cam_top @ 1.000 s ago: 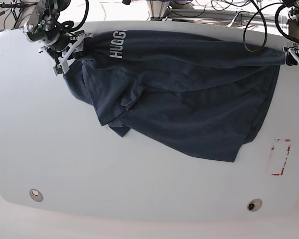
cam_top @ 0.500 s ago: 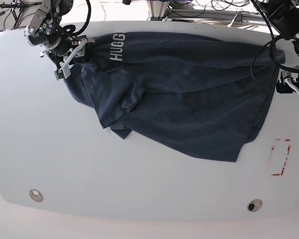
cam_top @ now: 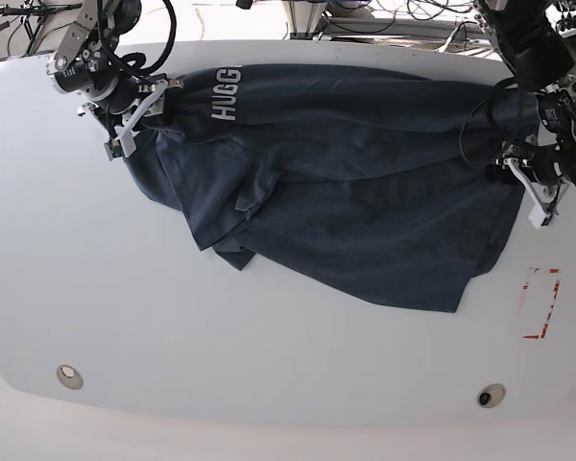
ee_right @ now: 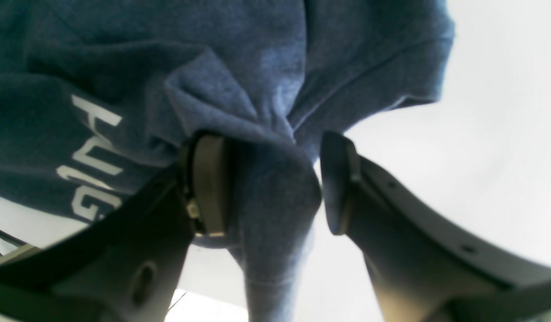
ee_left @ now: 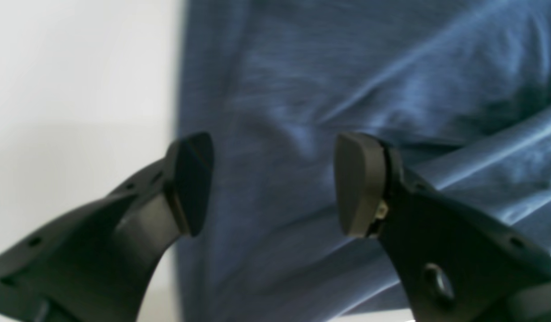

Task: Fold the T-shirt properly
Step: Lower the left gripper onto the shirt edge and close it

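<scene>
T-shirt (cam_top: pixel 355 202): dark navy heathered cotton, white block lettering near one end; lies crumpled and creased across the far half of the white table (cam_top: pixel 173 327).

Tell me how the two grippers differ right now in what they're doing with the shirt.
The right gripper has a bunched fold of the T-shirt between its fingers; the left gripper has nothing between its fingers. The right sits by the white lettering, the left at the opposite edge. Both have dark fingers.
</scene>
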Robot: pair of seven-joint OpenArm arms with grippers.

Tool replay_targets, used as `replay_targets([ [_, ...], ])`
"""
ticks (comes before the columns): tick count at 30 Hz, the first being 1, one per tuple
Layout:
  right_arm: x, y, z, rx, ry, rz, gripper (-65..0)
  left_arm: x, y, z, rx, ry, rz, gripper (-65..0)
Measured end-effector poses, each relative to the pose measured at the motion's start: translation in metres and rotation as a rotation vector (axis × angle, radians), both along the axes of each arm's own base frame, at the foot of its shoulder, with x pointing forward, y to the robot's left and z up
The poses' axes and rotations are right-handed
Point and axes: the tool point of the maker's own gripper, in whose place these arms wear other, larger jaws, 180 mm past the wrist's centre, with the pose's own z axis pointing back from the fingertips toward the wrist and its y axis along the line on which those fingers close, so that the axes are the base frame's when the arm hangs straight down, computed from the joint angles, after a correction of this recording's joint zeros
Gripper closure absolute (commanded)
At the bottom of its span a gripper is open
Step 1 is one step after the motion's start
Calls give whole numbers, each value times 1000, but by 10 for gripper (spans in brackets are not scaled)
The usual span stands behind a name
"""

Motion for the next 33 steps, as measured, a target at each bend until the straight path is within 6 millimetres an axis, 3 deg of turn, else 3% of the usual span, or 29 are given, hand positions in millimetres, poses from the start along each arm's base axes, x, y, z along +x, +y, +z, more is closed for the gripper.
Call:
replay_targets([
  [3,1,-1,0,-3,-2,0,-300,0,-7,-3,-13,2,-8,-392],
  [11,5,1,2,3,-12,0,-300,-2,-1,-2,3,9,1,-392],
  [21,11,1,5,2,-28,0,-300,9,-26,-6,-7,-3,-82,-378],
  [23,12,1,5,2,-30,0,-300,9,-27,-6,-8,-4,-83,-322],
  [29,12,-1,6,-3,-30,-1,-300,8,-26,-7,-4,0,-83,-43],
  [33,14,0,3,8,-27,-4,-298,8,-29,-7,4,9,-105,-24],
])
